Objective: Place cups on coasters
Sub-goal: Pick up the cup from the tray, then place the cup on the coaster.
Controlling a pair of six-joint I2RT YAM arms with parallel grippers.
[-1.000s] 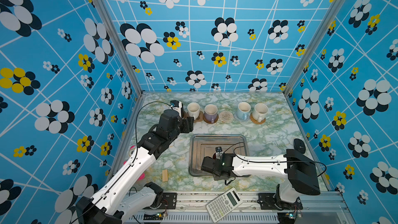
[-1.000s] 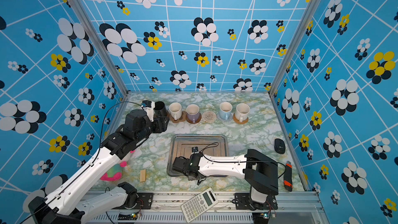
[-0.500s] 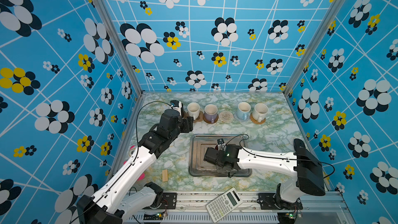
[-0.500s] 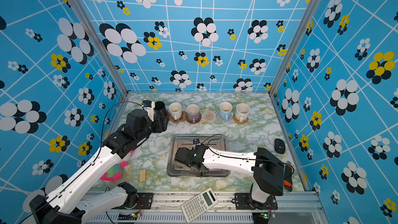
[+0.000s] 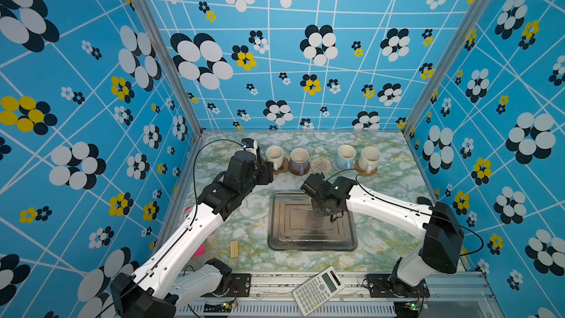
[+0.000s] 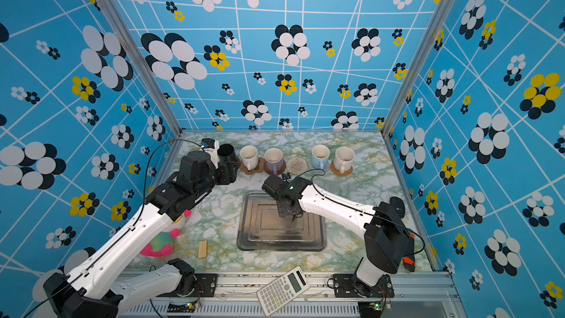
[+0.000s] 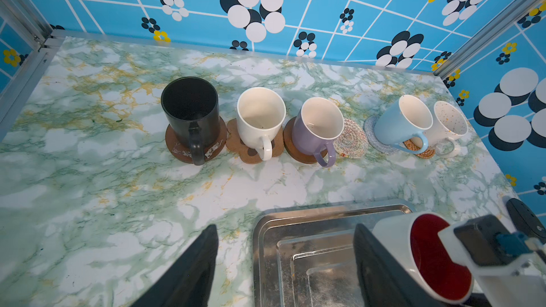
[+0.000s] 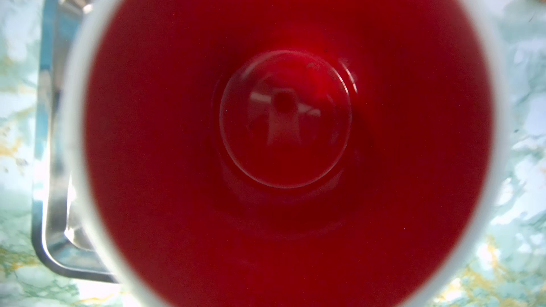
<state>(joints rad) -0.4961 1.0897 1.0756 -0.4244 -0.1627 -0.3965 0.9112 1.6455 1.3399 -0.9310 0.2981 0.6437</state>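
Five cups stand on coasters along the back: black cup (image 7: pixel 189 110) on a brown disc, white cup (image 7: pixel 260 119) on the paw-print coaster, lavender cup (image 7: pixel 317 125) on a brown disc, light blue cup (image 7: pixel 404 122), speckled cup (image 7: pixel 449 122). Between lavender and blue lies a bare cream crocheted coaster (image 7: pixel 350 140) (image 5: pixel 320 165). My right gripper (image 5: pixel 324 209) hangs over the metal tray (image 5: pixel 305 241), shut on the white cup with red inside (image 7: pixel 437 258) (image 8: pixel 283 119); its jaws are hidden. My left gripper (image 7: pixel 285 228) (image 6: pixel 229 172) hovers open and empty in front of the black cup.
A calculator (image 5: pixel 318 290) lies on the front rail. A small wooden block (image 5: pixel 234 249) and a pink plush toy (image 6: pixel 159 243) sit front left. A black mouse (image 6: pixel 397 203) and an orange-black tool (image 6: pixel 408 263) lie by the right wall.
My right arm has risen and swung from the tray's front toward its back edge, carrying the red-inside cup. The left arm has hardly moved.
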